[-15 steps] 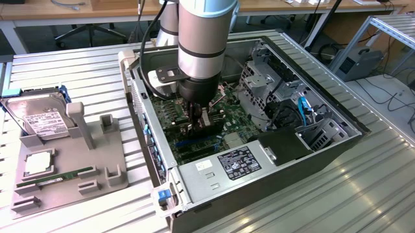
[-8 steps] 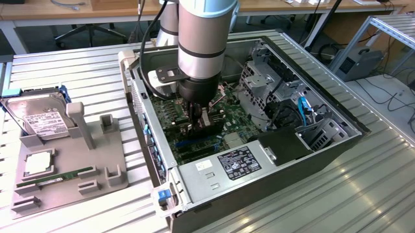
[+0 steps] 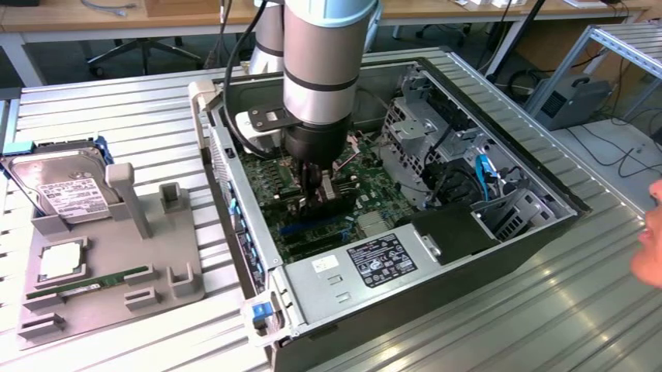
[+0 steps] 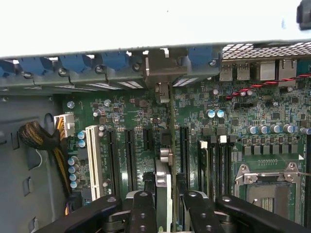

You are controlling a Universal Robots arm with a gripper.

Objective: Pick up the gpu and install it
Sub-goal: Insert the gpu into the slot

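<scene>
Clamped edge-on between two black fingers (image 4: 143, 211) of the gripper (image 4: 164, 206), jaws closed on its sides: the gpu (image 4: 164, 189), held upright as a thin card directly above the green motherboard (image 4: 126, 116) and in line with the long black slots (image 4: 130, 158). Beside those slots, a white slot (image 4: 92, 155) and a bundle of yellow and black cables (image 4: 46, 138); farther along the board, an empty silver processor socket (image 4: 269, 187). Beyond the card, blue clips (image 4: 77, 62) along the rear edge of the case. Seen from outside, arm (image 3: 325, 62) reaching straight down into the open computer case (image 3: 517, 240), lying on its side on a ribbed metal table (image 3: 104, 116). At the exterior view's left, a grey tray (image 3: 155, 263) carrying a hard drive (image 3: 64, 190) and a green memory stick (image 3: 88, 284).
</scene>
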